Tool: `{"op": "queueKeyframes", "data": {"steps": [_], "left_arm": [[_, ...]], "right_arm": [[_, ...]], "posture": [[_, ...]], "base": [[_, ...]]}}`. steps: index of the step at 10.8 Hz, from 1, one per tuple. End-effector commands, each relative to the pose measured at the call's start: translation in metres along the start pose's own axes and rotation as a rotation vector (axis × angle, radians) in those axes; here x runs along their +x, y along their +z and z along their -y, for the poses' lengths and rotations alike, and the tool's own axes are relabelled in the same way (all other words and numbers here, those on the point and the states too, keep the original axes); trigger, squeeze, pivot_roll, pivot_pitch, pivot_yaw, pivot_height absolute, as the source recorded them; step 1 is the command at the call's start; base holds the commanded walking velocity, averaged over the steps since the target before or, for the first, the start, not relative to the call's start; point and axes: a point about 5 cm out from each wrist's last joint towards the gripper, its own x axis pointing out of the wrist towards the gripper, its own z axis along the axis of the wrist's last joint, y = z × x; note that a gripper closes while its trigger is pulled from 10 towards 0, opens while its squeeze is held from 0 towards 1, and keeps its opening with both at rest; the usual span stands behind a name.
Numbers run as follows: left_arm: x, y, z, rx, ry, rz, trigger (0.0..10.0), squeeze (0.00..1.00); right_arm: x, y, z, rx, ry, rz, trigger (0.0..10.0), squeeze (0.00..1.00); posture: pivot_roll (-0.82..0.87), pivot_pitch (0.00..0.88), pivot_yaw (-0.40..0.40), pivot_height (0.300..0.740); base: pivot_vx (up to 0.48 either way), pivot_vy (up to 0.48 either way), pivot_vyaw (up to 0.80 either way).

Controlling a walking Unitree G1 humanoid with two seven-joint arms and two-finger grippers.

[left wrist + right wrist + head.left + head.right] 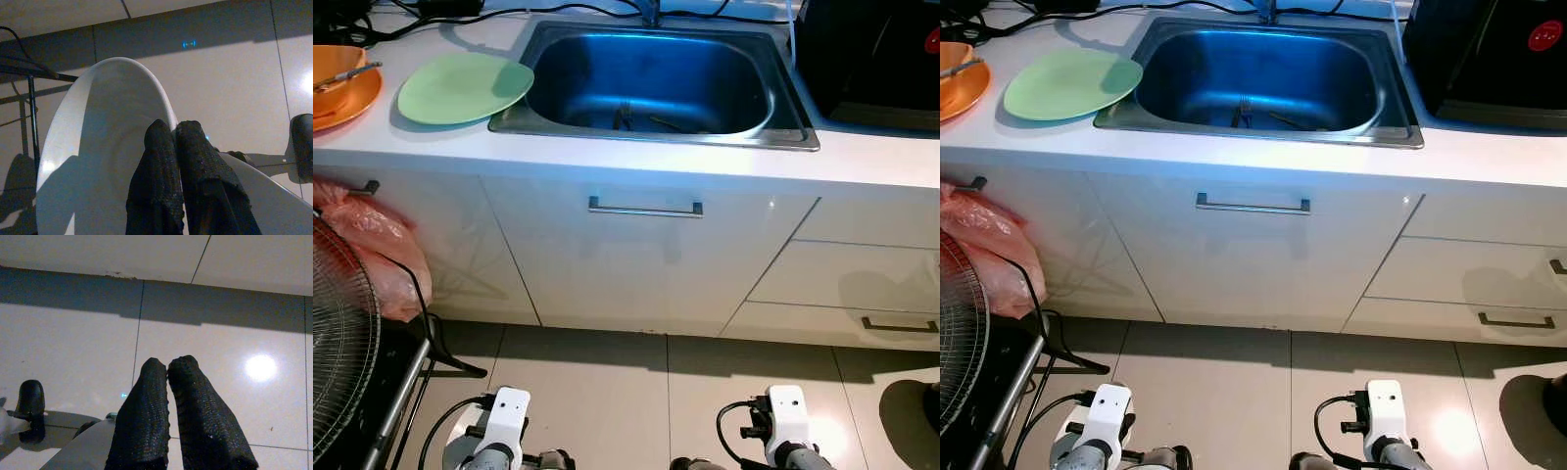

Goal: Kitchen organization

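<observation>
My left gripper (173, 128) is shut on the rim of a white plate (98, 147), held low over the tiled floor. My right gripper (167, 364) is shut with nothing between its fingers and also hangs above the floor. Both arms, left (499, 421) and right (785, 416), sit low in front of the white cabinet. On the counter a green plate (463, 87) lies left of the steel sink (656, 134), slightly overlapping its rim. A fork (624, 116) and another utensil lie in the basin. An orange bowl (342, 88) with a utensil in it stands at the far left.
A black appliance (871, 59) stands on the counter right of the sink. The cabinet door below has a bar handle (644, 208), and drawers (899, 324) are at the right. A floor fan (337, 343) and a pink plastic bag (377, 245) crowd the left side.
</observation>
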Motion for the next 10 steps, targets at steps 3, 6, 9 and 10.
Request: {"op": "queueKeyframes", "data": {"steps": [3, 6, 9, 10], "left_arm": [[-0.001, -0.004, -0.002, -0.005, 0.022, -0.013, 10.0, 0.00], [0.000, 0.000, -0.002, 0.002, 0.028, 0.009, 10.0, 0.00], [0.004, 0.033, -0.007, 0.004, 0.060, 0.171, 10.0, 0.00], [0.006, 0.054, -0.008, 0.008, 0.088, 0.274, 10.0, 0.00]], "right_arm": [[-0.001, -0.002, 0.003, -0.002, -0.004, -0.012, 10.0, 0.00], [-0.001, -0.002, 0.003, -0.008, -0.004, -0.005, 10.0, 0.00], [-0.002, 0.003, 0.004, -0.001, -0.020, 0.066, 10.0, 0.00], [-0.003, 0.007, 0.004, 0.004, -0.029, 0.121, 10.0, 0.00]], "posture": [[0.06, 0.143, -0.003, 0.740], [0.05, 0.135, -0.003, 0.740], [0.05, 0.125, 0.000, 0.740], [0.05, 0.122, 0.001, 0.740]], "base": [[0.000, 0.000, 0.00], [0.000, 0.000, 0.00], [0.000, 0.000, 0.00], [0.000, 0.000, 0.00]]}}
